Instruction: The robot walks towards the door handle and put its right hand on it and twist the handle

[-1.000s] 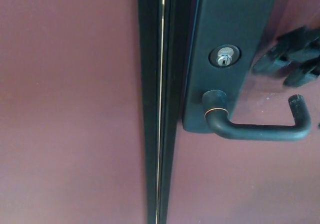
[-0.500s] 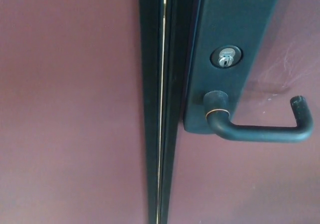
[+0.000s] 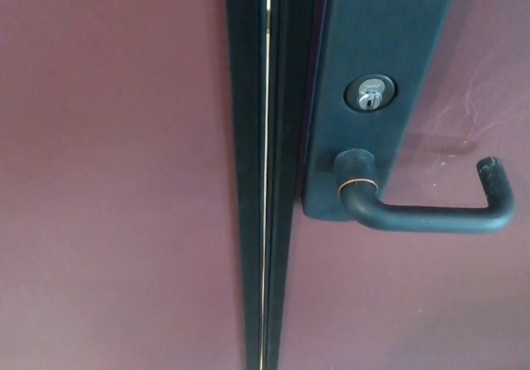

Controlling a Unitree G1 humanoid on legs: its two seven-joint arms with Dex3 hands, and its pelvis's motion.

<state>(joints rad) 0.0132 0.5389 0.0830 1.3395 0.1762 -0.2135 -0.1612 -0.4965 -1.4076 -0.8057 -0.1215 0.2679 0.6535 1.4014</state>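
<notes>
A black lever door handle (image 3: 431,214) juts out from a dark backplate (image 3: 373,47) on the maroon door (image 3: 397,304). The lever lies level, reaching right and ending in an upturned tip (image 3: 490,174). Above its base sits a silver keyhole cylinder (image 3: 370,94). Neither of my hands shows in the head view, and nothing touches the handle.
A dark vertical door edge with a thin bright gap (image 3: 266,171) runs top to bottom just left of the backplate. A second maroon panel (image 3: 116,171) fills the left half of the picture.
One second ago my right hand showed at the right edge above the lever's tip; it has since gone out of the picture. The handle has not turned.
</notes>
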